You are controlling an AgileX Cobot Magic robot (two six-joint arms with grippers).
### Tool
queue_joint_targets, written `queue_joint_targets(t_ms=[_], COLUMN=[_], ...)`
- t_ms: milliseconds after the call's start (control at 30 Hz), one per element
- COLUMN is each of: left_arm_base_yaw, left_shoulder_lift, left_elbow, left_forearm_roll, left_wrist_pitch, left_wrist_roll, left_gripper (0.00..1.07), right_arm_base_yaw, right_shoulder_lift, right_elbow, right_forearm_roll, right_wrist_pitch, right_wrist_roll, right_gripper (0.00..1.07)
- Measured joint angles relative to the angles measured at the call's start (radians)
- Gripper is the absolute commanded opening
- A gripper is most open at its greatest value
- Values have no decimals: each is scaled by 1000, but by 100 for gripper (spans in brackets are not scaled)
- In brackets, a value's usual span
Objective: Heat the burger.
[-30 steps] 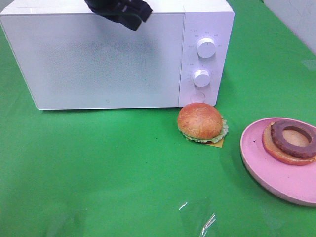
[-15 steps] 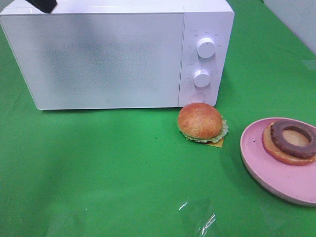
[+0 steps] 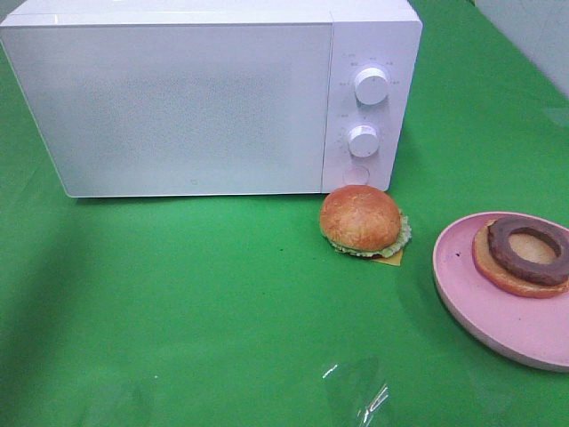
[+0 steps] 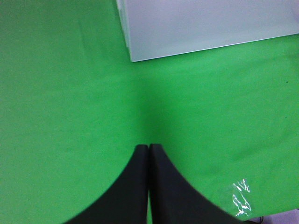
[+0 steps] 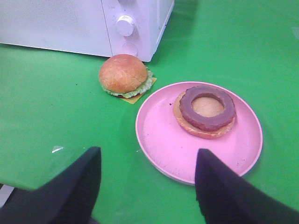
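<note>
Green cloth covers the counter, and a white microwave stands at its back with the door shut and two knobs on its right-hand panel. Just in front of that panel, the top half of the burger sits on the cloth: a domed bun over lettuce, with a corner of cheese sticking out beneath. Well to its right, a pink plate carries the other half, a flat bun with a dark ring patty on top. Neither arm shows in the high view. The left pincer hangs over bare cloth near the microwave's front corner, its fingers pressed together with nothing between them. The right pincer hovers over the plate's near edge with fingers spread wide and empty, apart from both halves. A clear scrap of film lies on the cloth near the front edge.
</note>
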Motion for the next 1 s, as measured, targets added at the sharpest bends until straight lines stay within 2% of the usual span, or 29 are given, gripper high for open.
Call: queue_joint_targets(t_ms=[33, 67, 100, 200, 233, 333, 400, 433, 467, 500, 533, 733, 767, 867, 900, 1000], left_arm_base_yaw=[27, 27, 33, 33, 33, 33, 33, 33, 33, 33, 33, 33, 33, 33, 33, 33], left_shoulder_lift=[-92, -92, -174, -221, -323, -406, -592, -592, -702, -702, -795, -976, -1076, -1111, -1172, -1232], left_elbow=[80, 80, 150, 189, 264, 320, 426, 426, 476, 476, 518, 613, 677, 702, 750, 798], left_forearm_roll=[3, 3, 4, 2, -9, -13, -15, -15, -15, -15, -15, -15, -7, 3, 28, 53], left_wrist_pitch=[1, 1, 1, 1, 2, 3, 4, 4, 5, 5, 5, 6, 6, 6, 3, 1], left_wrist_roll=[-8, -8, -11, -11, -11, -11, -11, -11, -11, -11, -11, -11, -11, -13, -15, -19], left_gripper=[0, 0, 0, 0, 0, 0, 0, 0, 0, 0, 0, 0, 0, 0, 0, 0], right_arm_base_yaw=[0, 0, 0, 0, 0, 0, 0, 0, 0, 0, 0, 0, 0, 0, 0, 0], right_shoulder_lift=[0, 0, 0, 0, 0, 0, 0, 0, 0, 0, 0, 0, 0, 0, 0, 0], right_elbow=[0, 0, 0, 0, 0, 0, 0, 0, 0, 0, 0, 0, 0, 0, 0, 0], right_forearm_roll=[0, 0, 0, 0, 0, 0, 0, 0, 0, 0, 0, 0, 0, 0, 0, 0], right_wrist_pitch=[0, 0, 0, 0, 0, 0, 0, 0, 0, 0, 0, 0, 0, 0, 0, 0], right_wrist_roll=[0, 0, 0, 0, 0, 0, 0, 0, 0, 0, 0, 0, 0, 0, 0, 0], right_gripper=[56, 56, 56, 56, 56, 56, 56, 56, 56, 56, 56, 56, 56, 56, 56, 56])
